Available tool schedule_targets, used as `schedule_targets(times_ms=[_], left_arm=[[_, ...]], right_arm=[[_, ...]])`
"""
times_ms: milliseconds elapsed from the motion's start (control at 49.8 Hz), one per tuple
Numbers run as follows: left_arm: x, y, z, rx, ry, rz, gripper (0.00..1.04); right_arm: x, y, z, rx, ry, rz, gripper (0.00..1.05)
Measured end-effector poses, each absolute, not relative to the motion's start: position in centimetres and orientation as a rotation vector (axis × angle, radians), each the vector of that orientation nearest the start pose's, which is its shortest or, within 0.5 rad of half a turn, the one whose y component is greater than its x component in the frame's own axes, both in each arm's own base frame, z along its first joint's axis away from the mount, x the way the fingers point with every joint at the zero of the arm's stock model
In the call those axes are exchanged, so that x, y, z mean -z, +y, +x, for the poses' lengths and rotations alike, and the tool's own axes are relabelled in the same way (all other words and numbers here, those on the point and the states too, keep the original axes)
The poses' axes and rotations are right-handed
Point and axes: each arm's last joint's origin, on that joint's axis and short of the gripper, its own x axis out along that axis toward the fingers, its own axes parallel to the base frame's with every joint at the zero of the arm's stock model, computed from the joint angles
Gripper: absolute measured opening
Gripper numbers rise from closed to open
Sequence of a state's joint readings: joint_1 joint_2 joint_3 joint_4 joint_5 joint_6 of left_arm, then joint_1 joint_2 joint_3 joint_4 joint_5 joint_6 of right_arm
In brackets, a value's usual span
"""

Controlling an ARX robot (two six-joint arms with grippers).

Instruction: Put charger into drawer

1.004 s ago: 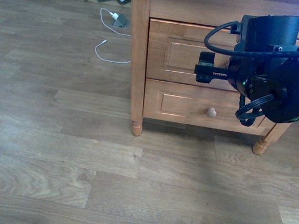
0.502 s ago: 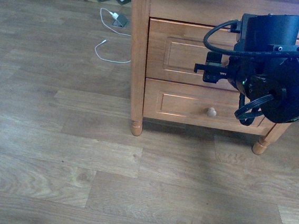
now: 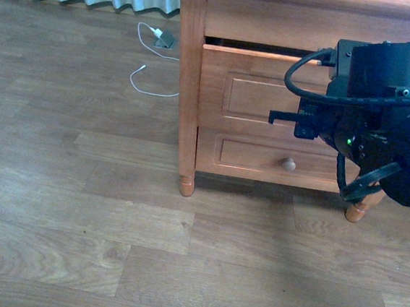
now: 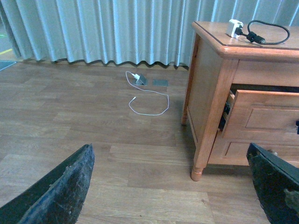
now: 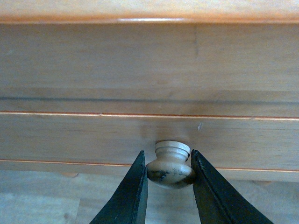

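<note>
The charger, a white plug block with a black cable looped from it, lies on top of the wooden cabinet. The upper drawer stands pulled out a little, with a dark gap above its front. In the left wrist view the drawer juts out past the cabinet's side. My right gripper is shut on the drawer's pale round knob, one finger on each side. In the front view the right gripper hides the knob. My left gripper hangs open over the floor, left of the cabinet.
The lower drawer with its own knob is closed. A thin white cable with a grey adapter lies on the wooden floor near the curtain. The cabinet's front leg stands at its left corner.
The upper drawer has slid outward with my right gripper on its knob, and a dark gap has opened above its front. The front view has shifted slightly.
</note>
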State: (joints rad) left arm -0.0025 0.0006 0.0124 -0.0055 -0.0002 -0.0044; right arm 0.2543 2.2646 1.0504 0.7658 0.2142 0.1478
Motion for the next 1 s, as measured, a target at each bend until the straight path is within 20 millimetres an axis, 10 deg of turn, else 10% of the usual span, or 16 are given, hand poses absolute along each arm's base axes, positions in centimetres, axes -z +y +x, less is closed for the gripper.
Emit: schedule_targets(times_ms=[542, 1004], left_arm=[[-16.7, 0.0, 9.7, 0.002, -0.006, -0.005, 0.99], [-16.7, 0.0, 9.7, 0.002, -0.006, -0.005, 0.99]], right_arm=[[-7.9, 9.6, 27.3, -0.133, 0.675, 0.039, 0.23], [-15.3, 5.8, 20.8, -0.091, 0.558, 0.151, 0.99]])
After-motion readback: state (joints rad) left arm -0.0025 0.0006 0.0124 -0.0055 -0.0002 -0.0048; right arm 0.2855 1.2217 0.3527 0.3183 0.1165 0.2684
